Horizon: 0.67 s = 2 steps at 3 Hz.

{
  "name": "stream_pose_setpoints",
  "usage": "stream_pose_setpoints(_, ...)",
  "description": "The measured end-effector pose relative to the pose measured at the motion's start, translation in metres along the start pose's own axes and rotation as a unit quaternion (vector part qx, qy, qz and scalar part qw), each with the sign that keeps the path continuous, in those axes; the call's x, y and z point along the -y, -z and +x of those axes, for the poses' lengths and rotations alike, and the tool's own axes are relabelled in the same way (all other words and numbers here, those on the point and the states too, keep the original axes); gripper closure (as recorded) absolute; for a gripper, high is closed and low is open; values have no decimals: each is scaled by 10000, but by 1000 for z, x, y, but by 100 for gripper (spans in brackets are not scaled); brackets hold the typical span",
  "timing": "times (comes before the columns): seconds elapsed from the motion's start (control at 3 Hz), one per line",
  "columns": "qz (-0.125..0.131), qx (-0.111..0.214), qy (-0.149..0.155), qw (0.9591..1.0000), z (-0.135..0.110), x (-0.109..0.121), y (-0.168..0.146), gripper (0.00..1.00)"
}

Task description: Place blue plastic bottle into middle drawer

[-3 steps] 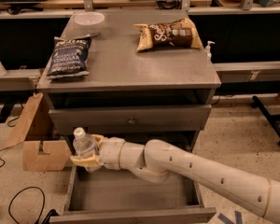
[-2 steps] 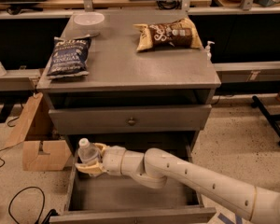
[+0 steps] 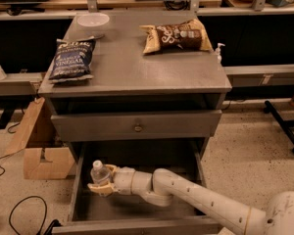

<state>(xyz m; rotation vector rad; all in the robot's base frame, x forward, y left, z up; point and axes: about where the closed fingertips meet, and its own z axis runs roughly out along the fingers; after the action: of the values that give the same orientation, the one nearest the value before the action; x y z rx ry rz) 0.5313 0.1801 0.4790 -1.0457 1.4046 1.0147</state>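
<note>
The end effector [image 3: 104, 184] has sunk lower into the open middle drawer [image 3: 137, 210], clamped on the blue plastic bottle [image 3: 99, 171] — upright near the left wall, possibly not yet touching the floor — release looks near.

The light is dim and yellowish. It falls softly from above on the cabinet top [image 3: 132, 67]. Dark shadow fills the middle drawer [image 3: 112, 210], where the gripper [image 3: 103, 180] holds the blue plastic bottle [image 3: 99, 170].

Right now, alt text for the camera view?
The robot's gripper holds a water bottle inside the open middle drawer, near its left wall. A blue chip bag, a brown chip bag and a white bowl sit on the cabinet top.
</note>
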Motion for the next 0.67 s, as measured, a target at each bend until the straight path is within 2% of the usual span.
stream_pose_setpoints(0.33,-61,-52,-93,9999,34,13,-3,100)
stream_pose_setpoints(0.67,-49,-43,-88,9999,33,15,-4,82)
